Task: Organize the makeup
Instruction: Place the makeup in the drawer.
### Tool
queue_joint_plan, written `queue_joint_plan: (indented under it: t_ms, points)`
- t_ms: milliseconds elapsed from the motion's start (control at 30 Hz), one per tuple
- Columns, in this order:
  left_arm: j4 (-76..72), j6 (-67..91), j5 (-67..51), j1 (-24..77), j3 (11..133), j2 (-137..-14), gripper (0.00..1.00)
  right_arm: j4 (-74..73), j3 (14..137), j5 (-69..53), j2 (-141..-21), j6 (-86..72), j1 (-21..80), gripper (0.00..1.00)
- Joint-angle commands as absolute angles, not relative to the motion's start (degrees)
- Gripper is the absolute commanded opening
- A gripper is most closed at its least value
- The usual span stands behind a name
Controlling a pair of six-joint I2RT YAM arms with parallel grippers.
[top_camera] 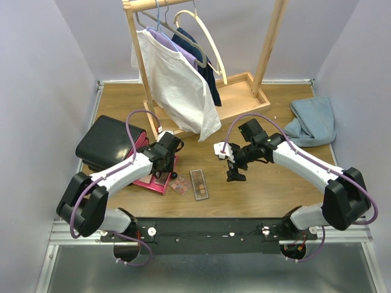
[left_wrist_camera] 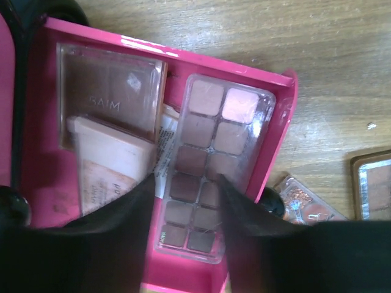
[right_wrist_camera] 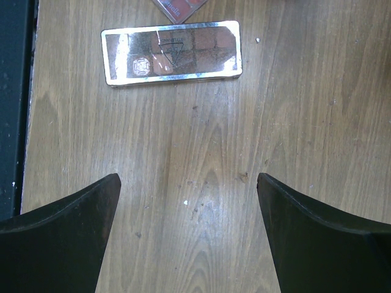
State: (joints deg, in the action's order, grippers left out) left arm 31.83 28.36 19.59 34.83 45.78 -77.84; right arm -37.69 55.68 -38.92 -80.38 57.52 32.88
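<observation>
Half done, seemingly. Loose by the near edge of the surface (top_camera: 275,189): long palette (top_camera: 199,184) and small compact (top_camera: 179,185). Beyond, right end effector (top_camera: 235,174) spread wide, empty; left end effector (left_wrist_camera: 185,183) partly spread, gripping nothing, over eyeshadow palette (left_wrist_camera: 214,140) lying in pink drawer (left_wrist_camera: 183,58).

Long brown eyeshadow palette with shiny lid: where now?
The long brown eyeshadow palette lies flat on the wooden table, centre of the top view between the arms, just right of a small square compact by the pink plastic drawer.
</observation>
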Motion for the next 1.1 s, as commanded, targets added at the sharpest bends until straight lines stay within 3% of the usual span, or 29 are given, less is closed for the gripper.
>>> queue_joint_plan:
  t_ms: [0, 33, 133, 200, 767, 1067]
  points:
    - [31.55, 30.14, 22.76, 34.19, 44.56, -77.87, 0.67, -38.85, 54.75, -40.43, -80.77, 58.18, 32.61, 1.0]
    - [31.55, 30.32, 22.76, 34.28, 44.56, -77.87, 0.77, -38.93, 54.76, -40.43, -80.68, 58.18, 32.61, 1.0]
    - [31.55, 30.32, 22.94, 34.1, 44.56, -77.69, 0.91, -39.02, 54.84, -40.52, -80.68, 58.27, 32.52, 1.0]
    - [31.64, 30.24, 22.94, 33.84, 44.74, -77.87, 0.94, -39.02, 54.84, -40.43, -80.6, 58.18, 32.52, 1.0]
    - [30.85, 27.77, 13.89, 33.84, 46.06, -66.1, 0.94, -38.76, 54.41, -40.69, -80.86, 58.27, 32.43, 1.0]
    - [26.9, 27.24, 6.77, 33.84, 43.07, -55.82, 0.98, -38.5, 53.0, -46.49, -82.62, 59.85, 35.32, 1.0]
